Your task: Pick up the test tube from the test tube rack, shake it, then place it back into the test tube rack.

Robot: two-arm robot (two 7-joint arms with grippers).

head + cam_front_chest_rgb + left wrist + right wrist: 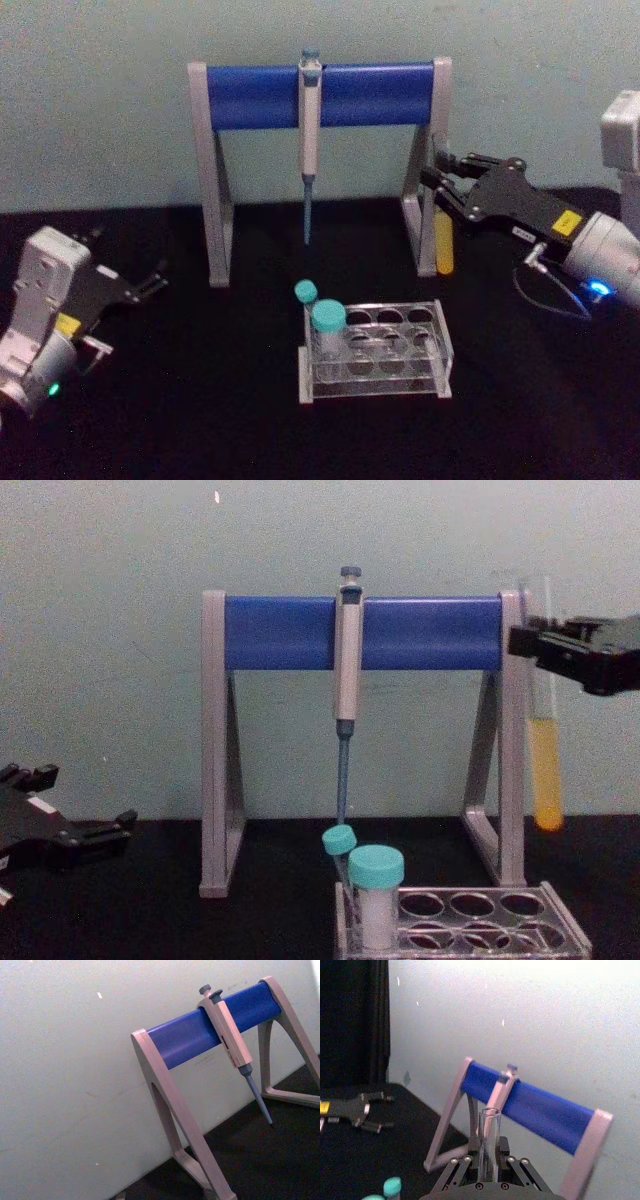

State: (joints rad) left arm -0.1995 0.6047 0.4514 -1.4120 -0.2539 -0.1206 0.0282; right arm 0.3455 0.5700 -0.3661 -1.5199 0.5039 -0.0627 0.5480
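You have bare table (200,400) left and right of the test tube rack (400,385); a left-end hole holds a teal-capped vial (328,320) (taller than the rack). Toward the far edge, the right leg of the pipette stand (250,95) stands just beside the raised test tube (444,245).

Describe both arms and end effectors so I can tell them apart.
The left end effector and right end effector are both black linkage fingers with a yellow label on light grey wrists. The left wrist shows a green light; the right a blue light and a thin black looping cable.
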